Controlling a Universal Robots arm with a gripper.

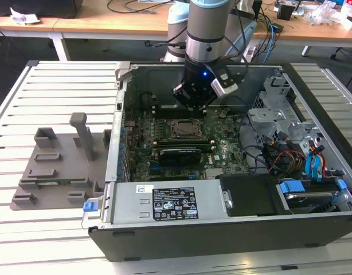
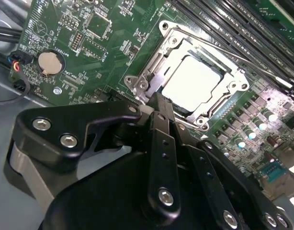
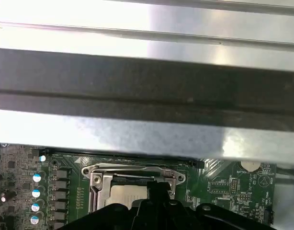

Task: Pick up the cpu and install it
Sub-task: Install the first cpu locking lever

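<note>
The cpu [image 2: 192, 79] is a pale silver square lying flat in the motherboard socket [image 2: 152, 81], inside the socket's metal frame. It also appears in the first wrist view as the cpu [image 3: 128, 194], partly behind the gripper. My gripper [image 2: 156, 99] hangs just above the socket's edge, shut with nothing between its fingers, and is apart from the chip. In the exterior view the gripper [image 1: 194, 106] is inside the open computer case [image 1: 124, 172], over the socket [image 1: 182, 129].
A grey fixture plate [image 1: 50, 172] with raised blocks lies on the slatted table at the exterior view's left. Memory slots [image 2: 233, 28], a coin battery [image 2: 47, 62], a dark card [image 1: 179, 153], loose cables [image 1: 279, 157] and drive bays [image 1: 313, 189] crowd the case around the socket.
</note>
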